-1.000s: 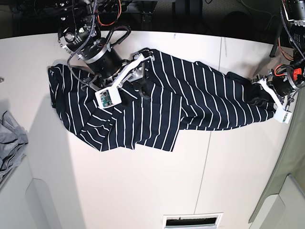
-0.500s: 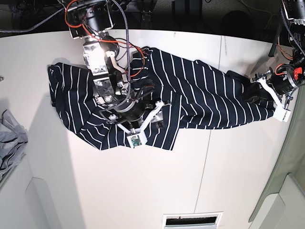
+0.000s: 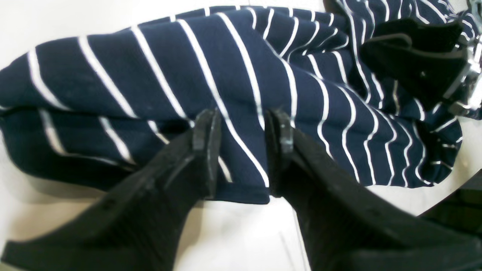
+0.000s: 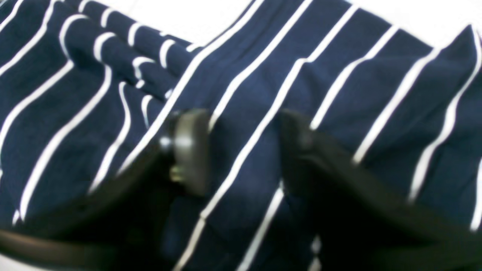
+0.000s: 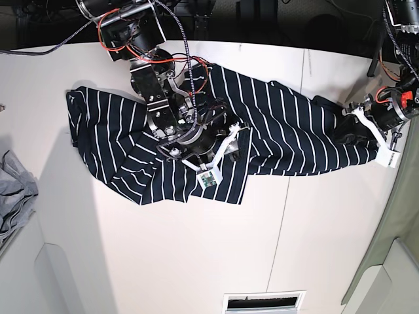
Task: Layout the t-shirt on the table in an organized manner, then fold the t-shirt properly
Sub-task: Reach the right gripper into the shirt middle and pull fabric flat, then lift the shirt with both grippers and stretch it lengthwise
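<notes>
The left end effector (image 3: 241,150) has its two black fingers (image 3: 205,139) part open above the t-shirt (image 3: 233,75), right at the shirt's edge. The cloth seen through the gap between them lies below, so it is not pinching the t-shirt. In the base view this end effector (image 5: 359,125) sits at the right end of the shirt, near the counter's (image 5: 196,261) edge.

The right end effector (image 4: 241,150) is down on the middle of the t-shirt (image 4: 263,75). Its fingers (image 4: 188,150) stand apart with striped cloth between them. The picture is blurry, so I cannot tell if it has hold of the cloth or is just pressing on it. In the base view it (image 5: 226,140) is low over the shirt's middle, near the lower edge.

The t-shirt (image 5: 281,124) lies stretched sideways across the white counter, bunched and wrinkled, not flat. A grey cloth (image 5: 13,190) lies at the left edge of the counter, apart from the shirt.
</notes>
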You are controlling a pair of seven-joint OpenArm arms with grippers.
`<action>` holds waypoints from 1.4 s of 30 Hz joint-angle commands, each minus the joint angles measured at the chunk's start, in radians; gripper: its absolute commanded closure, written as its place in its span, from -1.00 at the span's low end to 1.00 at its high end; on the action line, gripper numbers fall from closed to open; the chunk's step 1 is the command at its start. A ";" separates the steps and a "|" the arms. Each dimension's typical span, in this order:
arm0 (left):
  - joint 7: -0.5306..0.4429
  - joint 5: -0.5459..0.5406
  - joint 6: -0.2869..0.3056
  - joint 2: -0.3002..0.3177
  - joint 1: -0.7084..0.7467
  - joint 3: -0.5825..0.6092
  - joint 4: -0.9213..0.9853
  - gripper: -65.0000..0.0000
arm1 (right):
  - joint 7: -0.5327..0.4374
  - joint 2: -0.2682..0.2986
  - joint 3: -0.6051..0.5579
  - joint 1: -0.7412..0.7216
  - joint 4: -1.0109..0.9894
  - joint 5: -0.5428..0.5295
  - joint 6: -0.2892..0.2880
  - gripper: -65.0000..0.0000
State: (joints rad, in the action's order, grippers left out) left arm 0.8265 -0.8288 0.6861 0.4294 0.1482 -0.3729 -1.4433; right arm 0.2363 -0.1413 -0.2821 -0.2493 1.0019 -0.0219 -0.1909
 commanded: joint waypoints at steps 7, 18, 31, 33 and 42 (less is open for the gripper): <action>-0.023 -0.018 0.012 0.005 -0.013 -0.005 -0.012 0.30 | -0.039 -0.010 -0.002 -0.023 0.018 0.034 -0.007 1.00; -0.060 0.064 0.012 0.006 -0.013 -0.005 -0.012 0.30 | -0.019 -0.008 -0.002 -0.006 0.212 0.064 -0.051 1.00; -0.090 0.104 0.012 0.006 -0.016 -0.005 0.037 0.30 | 0.169 0.114 0.002 0.306 0.813 0.063 -0.048 1.00; -0.090 0.105 0.012 0.006 -0.015 -0.005 0.059 0.30 | 0.168 0.166 0.012 0.404 0.900 0.064 -0.027 1.00; -0.089 0.085 0.012 0.005 -0.015 -0.005 0.075 0.30 | 0.169 0.274 0.294 0.720 1.081 0.064 0.012 1.00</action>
State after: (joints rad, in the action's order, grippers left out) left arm 0.7551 -0.7261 0.6861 0.4156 0.1413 -0.3725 -1.3537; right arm 0.4297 0.1276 0.0151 0.4713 2.0632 0.0467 -0.1829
